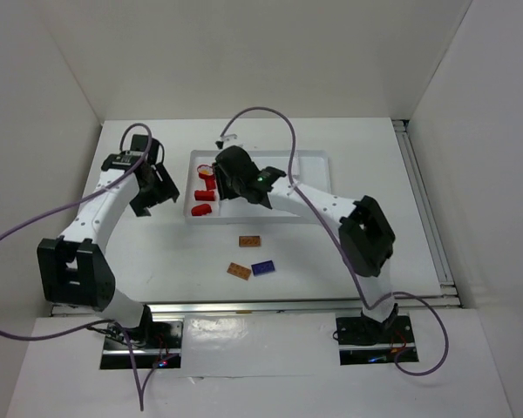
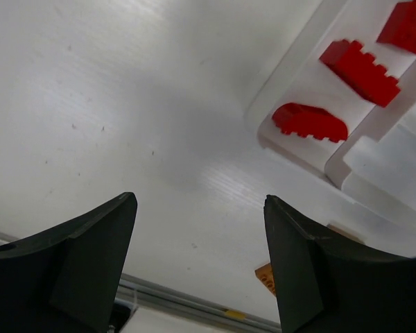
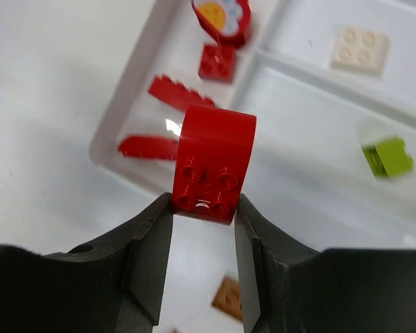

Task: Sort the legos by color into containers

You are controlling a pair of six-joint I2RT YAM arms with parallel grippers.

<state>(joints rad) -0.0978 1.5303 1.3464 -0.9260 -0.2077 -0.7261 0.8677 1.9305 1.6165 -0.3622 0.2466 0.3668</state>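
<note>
Right tool (image 3: 204, 203) is clamped on a red brick (image 3: 213, 159), one finger on each side of its lower end. No slip that I can see. I'm hanging over the near-left end of the tray (image 1: 322, 158), with the brick above the red slot (image 3: 142, 119), not yet down in it.

Brick pose: the long axis runs straight out from my fingers towards the tray. The rounded end leads and the flat end sits in the grip. The face with the round marks, studs as far as I can tell, is turned to the wrist camera.

Left tool (image 2: 200, 208): jaws apart, empty, over bare counter (image 1: 157, 252) just beside the tray's left end.

Done so far, going by the tray:
- Four reds are in the slot: round piece with yellow-white face (image 3: 222, 17), small square (image 3: 218, 61), long brick (image 3: 180, 94), curved piece (image 3: 149, 147).
- The cream brick (image 3: 360, 50) has its own section further back.
- The lime green brick (image 3: 388, 156) lies in the wide section, though it's blurred.

Left to do:
- Drop this red one in.
- Two orange-brown plates (image 1: 249, 241) (image 1: 238, 271) and a blue plate (image 1: 263, 268) lie on the counter on the near side of the tray, the blue one just beside the nearer orange one.

My read: past halfway, with one release plus three picks remaining.
</note>
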